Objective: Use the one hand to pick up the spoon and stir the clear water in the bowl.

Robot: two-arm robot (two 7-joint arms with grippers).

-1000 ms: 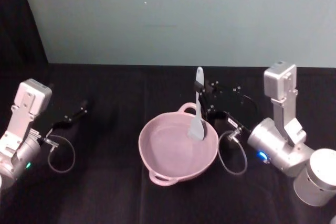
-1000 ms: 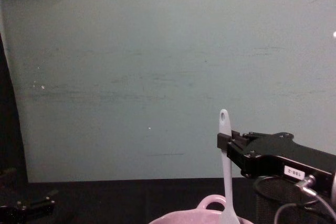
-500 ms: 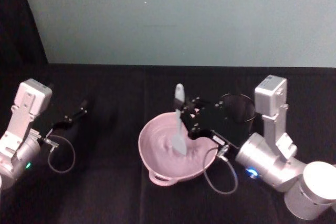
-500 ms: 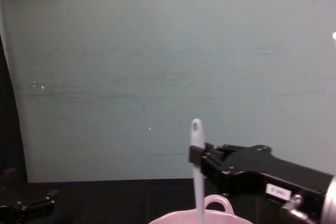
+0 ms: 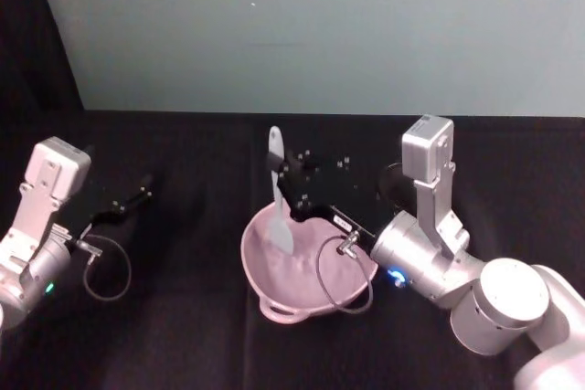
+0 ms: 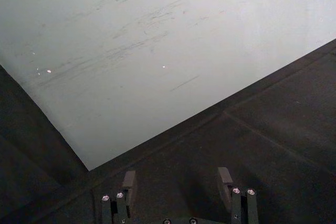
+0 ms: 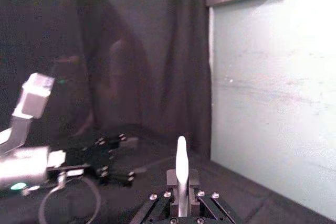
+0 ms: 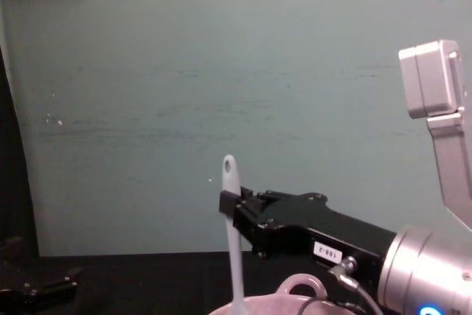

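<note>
While my right gripper [image 5: 279, 182] reaches in from the right above the bowl [image 5: 251, 271], its jaws are clenched on the spoon [image 5: 281, 224], pinching the handle a little below the oval hole.

Spoon: nearly upright, hole end up. Its blade is down inside the bowl, in the left part near the wall. Cannot tell whether the blade touches the bottom.

Chest view: right gripper [image 8: 227, 202] lies about level, with a white label [image 8: 325, 252] on its side. The spoon [image 8: 237, 271] runs down past the bowl rim [image 8: 258, 305]. The bowl's loop handle sits just under the gripper body.

Right wrist view: the spoon tip [image 7: 181, 156] stands up from the right gripper [image 7: 178, 192].

A grey cable [image 5: 343, 271] loops from my wrist over the bowl's right half.

The bowl rests mid-table on the black table [image 5: 183, 335].

Left gripper [image 5: 142, 196] is parked at the far left, low over the table and well apart from the bowl. In the left wrist view its fingers [image 6: 224, 179] are spread apart.

A teal wall [image 5: 320, 34] stands behind.
</note>
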